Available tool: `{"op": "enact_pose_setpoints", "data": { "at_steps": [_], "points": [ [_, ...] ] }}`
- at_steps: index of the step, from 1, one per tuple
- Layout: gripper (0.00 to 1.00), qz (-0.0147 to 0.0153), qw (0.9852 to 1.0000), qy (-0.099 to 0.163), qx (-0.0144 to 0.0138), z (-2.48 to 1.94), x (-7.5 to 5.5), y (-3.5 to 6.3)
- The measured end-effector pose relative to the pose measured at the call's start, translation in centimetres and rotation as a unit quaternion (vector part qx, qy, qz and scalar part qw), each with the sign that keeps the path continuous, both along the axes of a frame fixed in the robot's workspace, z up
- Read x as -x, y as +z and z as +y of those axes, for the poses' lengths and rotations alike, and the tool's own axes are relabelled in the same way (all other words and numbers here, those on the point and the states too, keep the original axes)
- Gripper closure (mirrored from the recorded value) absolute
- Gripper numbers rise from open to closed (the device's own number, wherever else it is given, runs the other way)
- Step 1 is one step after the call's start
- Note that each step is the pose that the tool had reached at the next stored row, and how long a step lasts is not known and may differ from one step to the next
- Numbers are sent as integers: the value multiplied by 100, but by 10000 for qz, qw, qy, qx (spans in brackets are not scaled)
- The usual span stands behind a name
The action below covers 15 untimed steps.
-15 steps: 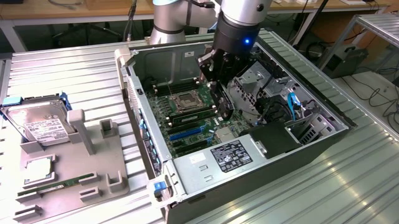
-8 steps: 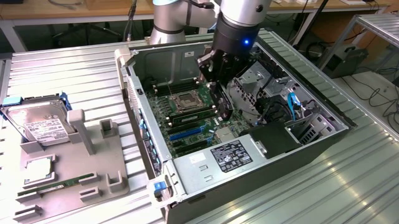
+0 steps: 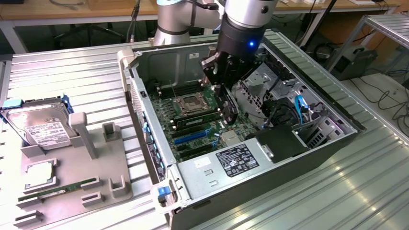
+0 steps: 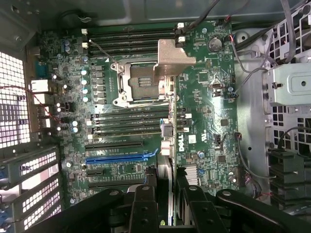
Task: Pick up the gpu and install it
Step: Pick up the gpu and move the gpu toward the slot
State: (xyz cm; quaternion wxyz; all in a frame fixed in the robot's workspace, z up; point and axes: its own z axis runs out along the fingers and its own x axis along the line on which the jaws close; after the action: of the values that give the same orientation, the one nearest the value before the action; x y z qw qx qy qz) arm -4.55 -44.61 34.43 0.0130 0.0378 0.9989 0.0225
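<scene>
Hanging over the open computer case (image 3: 307,158) at the middle of the frame, the hand (image 3: 221,88) clasped the gpu (image 3: 228,108) edge-down above the motherboard (image 3: 191,120), all on a ribbed metal tabletop (image 3: 76,81), with cables (image 3: 386,98) trailing on the floor (image 3: 396,81) at upper right.

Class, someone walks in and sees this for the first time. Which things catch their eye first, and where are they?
The open computer case fills the middle, its motherboard bared. Over it the gripper holds the gpu edge-on between its fingers. At the exterior view's left, a silver hard drive sits on a grey holder.
</scene>
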Motion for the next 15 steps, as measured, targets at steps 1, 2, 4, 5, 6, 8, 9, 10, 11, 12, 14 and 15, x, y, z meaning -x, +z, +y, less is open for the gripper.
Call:
{"op": "enact_pose_setpoints", "data": {
  "at_steps": [1, 2, 4, 5, 6, 8, 9, 10, 11, 12, 14, 15],
  "points": [
    [74, 0, 10000, 0, 0, 0, 3, -1],
    [74, 0, 10000, 0, 0, 0, 5, -3],
    [74, 0, 10000, 0, 0, 0, 8, -5],
    [74, 0, 10000, 0, 0, 0, 10, -6],
    [74, 0, 10000, 0, 0, 0, 11, -8],
    [74, 0, 10000, 0, 0, 0, 14, -11],
    [74, 0, 10000, 0, 0, 0, 15, -12],
    [74, 0, 10000, 0, 0, 0, 17, -14],
    [74, 0, 10000, 0, 0, 0, 19, -16],
    [74, 0, 10000, 0, 0, 0, 20, -17],
    [74, 0, 10000, 0, 0, 0, 22, -20],
    [74, 0, 10000, 0, 0, 0, 23, -22]
  ]
}}
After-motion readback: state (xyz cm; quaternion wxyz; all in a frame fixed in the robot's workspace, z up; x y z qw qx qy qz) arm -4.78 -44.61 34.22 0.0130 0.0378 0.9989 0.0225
